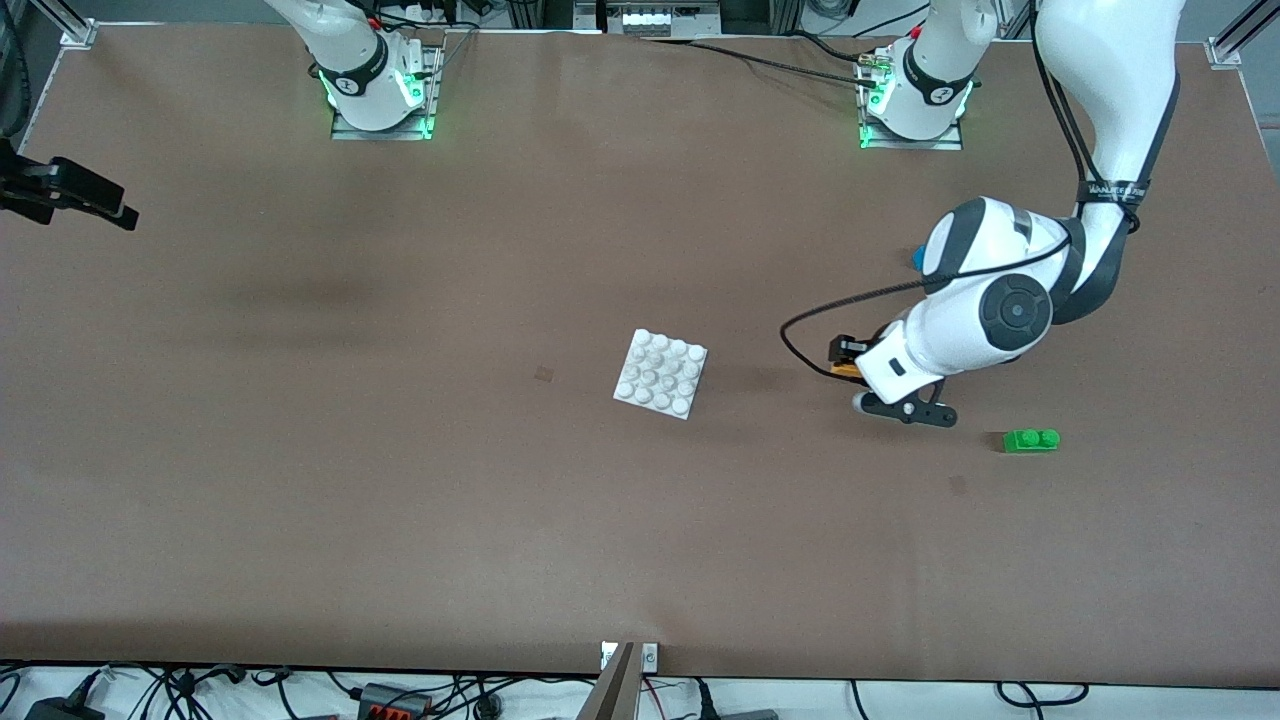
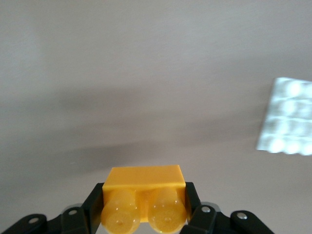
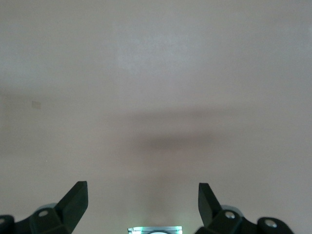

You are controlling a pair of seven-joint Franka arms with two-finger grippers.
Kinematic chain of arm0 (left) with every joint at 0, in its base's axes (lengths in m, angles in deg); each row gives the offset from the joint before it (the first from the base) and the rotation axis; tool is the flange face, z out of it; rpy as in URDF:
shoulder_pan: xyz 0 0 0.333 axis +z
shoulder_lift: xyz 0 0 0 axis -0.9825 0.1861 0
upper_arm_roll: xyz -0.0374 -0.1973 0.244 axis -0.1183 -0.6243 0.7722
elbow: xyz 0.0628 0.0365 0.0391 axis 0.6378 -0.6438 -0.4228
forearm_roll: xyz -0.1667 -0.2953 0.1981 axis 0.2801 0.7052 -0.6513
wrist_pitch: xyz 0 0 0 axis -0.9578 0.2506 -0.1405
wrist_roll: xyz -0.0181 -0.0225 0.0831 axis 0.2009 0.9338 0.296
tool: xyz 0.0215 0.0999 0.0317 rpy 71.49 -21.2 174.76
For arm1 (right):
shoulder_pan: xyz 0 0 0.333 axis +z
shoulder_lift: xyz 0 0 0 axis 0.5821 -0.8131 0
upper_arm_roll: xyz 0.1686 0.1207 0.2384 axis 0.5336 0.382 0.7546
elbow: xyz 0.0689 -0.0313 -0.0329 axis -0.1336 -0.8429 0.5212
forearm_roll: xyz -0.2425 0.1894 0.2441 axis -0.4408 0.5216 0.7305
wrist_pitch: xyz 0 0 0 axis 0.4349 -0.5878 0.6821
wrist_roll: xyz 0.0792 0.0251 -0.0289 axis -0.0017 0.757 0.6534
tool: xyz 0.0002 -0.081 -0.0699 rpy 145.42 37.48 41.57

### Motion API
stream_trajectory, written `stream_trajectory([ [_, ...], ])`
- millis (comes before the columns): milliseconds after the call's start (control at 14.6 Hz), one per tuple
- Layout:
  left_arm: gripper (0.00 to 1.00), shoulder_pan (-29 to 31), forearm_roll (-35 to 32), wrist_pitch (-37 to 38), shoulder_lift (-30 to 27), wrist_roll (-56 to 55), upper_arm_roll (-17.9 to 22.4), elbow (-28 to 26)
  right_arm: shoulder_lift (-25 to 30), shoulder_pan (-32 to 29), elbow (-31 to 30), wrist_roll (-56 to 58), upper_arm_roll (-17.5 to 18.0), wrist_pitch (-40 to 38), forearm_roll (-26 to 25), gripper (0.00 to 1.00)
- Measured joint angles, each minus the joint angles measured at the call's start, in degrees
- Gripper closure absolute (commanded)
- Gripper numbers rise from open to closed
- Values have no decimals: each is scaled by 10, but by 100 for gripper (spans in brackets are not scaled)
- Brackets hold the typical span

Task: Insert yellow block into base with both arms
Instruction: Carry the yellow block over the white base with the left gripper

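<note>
1. Left hand is gripping the yellow block between its two fingers. The block's two studs are pointing toward the wrist camera.
2. In the front view, the left hand is hanging over bare counter between the base and the green brick. Only a sliver of yellow-orange is showing under the wrist there.
3. The block is well clear of the counter.
4. The base is lying flat on the counter, near the middle, studs up, turned at a slight angle to the counter's edges. Nothing is sitting on it. It is also showing in the left wrist view, well apart from the held block.
5. The green brick is lying on the counter, nearer to the front camera than the left hand, toward the left arm's end.
6. A blue piece is peeking out beside the left arm's elbow; most of it is hidden.
7. Right hand is standing wide, fingers well apart, nothing between them, over bare counter.
8. The right arm is waiting; in the front view its hand is showing at the right arm's end of the counter.
</note>
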Motion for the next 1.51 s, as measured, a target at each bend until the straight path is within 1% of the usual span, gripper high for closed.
stream_trajectory([
  [137, 46, -27, 0, 1, 9, -43, -15, 17, 5, 0, -12, 0, 1, 6, 0, 0],
  [411, 46, -111, 0, 0, 60, -104, -18, 72, 6, -1, -14, 0, 1, 7, -1, 0],
  [617, 46, -142, 0, -2, 93, -126, -19, 91, 7, -5, -14, -1, 0, 10, -1, 0],
  [686, 47, -152, 0, -14, 101, -135, -19, 92, 7, -7, -14, -1, -1, 13, -1, 0],
  [823, 48, -167, 0, -66, 115, -145, -19, 93, 7, -7, -14, -1, -1, 18, -1, 0],
  [1028, 48, -195, 0, -110, 132, -147, -17, 93, 7, -8, -15, -1, -1, 18, -1, 0],
  [1165, 48, -212, 0, -136, 142, -147, -11, 94, 7, -10, -15, -1, -1, 18, -1, 0],
  [1234, 48, -223, 0, -140, 146, -147, -1, 94, 7, -10, -15, -1, -1, 18, -2, 0],
  [1371, 48, -254, -1, -143, 150, -147, 34, 94, 7, -10, -15, -1, -1, 18, -2, 0],
  [1508, 48, -272, -1, -145, 151, -146, 55, 95, 7, -10, -15, -1, 0, 18, -2, 0],
])
